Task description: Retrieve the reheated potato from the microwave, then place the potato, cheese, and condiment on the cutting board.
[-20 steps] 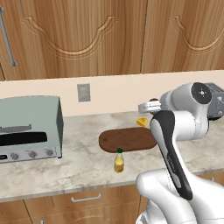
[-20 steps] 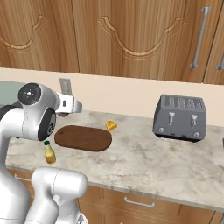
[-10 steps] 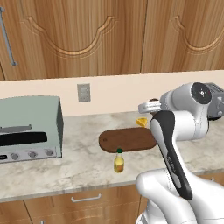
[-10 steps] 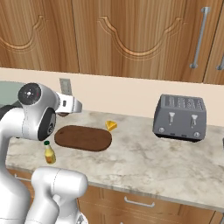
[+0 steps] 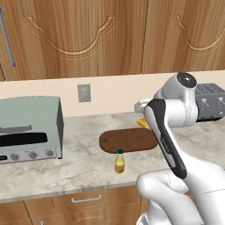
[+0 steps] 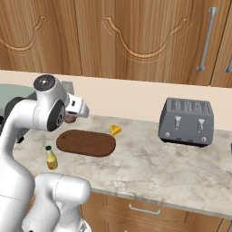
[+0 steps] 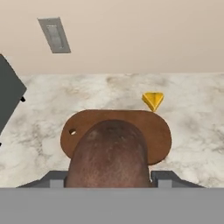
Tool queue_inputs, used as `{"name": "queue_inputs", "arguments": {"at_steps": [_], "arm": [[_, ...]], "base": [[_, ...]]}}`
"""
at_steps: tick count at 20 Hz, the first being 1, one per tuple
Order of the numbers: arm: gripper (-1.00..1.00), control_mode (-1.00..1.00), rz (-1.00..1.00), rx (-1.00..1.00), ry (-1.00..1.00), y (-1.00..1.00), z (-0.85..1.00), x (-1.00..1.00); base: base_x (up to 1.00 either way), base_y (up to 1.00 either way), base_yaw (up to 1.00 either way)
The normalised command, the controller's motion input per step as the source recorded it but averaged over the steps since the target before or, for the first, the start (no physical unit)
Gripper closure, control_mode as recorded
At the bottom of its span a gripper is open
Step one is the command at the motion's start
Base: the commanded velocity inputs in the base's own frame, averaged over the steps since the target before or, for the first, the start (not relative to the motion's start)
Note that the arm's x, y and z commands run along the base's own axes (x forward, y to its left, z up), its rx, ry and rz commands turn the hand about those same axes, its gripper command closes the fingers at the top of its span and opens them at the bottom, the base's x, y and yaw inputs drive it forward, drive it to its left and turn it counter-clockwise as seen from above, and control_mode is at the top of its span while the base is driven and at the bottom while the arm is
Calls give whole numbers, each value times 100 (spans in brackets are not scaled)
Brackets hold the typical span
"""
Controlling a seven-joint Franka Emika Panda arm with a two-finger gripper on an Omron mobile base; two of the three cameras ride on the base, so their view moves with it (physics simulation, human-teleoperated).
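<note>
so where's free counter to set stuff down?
Widest bare stretch: between the cheese and toaster, running to the front edge. The board top is bare. Tighter on the bottle side, between board and toaster oven.

White arm bent at elbow, wrist reaching fwd over the bench. Tool [image 7: 109,183] clamps potato [image 7: 109,153] btwn both fingers.

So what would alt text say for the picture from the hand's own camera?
A brown potato held in the gripper hangs above a dark wooden cutting board on a marble counter, with a yellow cheese wedge just beyond the board.
</note>
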Motion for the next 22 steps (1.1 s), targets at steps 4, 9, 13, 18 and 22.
{"name": "queue_inputs", "arguments": {"at_steps": [4,9,13,18,22], "arm": [[100,-100,0,9,2,4,-31,11],[100,-100,0,4,-8,20,-40,14],[100,-100,0,0,-4,26,-34,28],[100,-100,0,0,3,25,-24,24],[100,-100,0,-1,15,26,-21,16]], "base": [[0,0,0],[0,0,0],[0,0,0],[0,0,0],[0,0,0]]}}
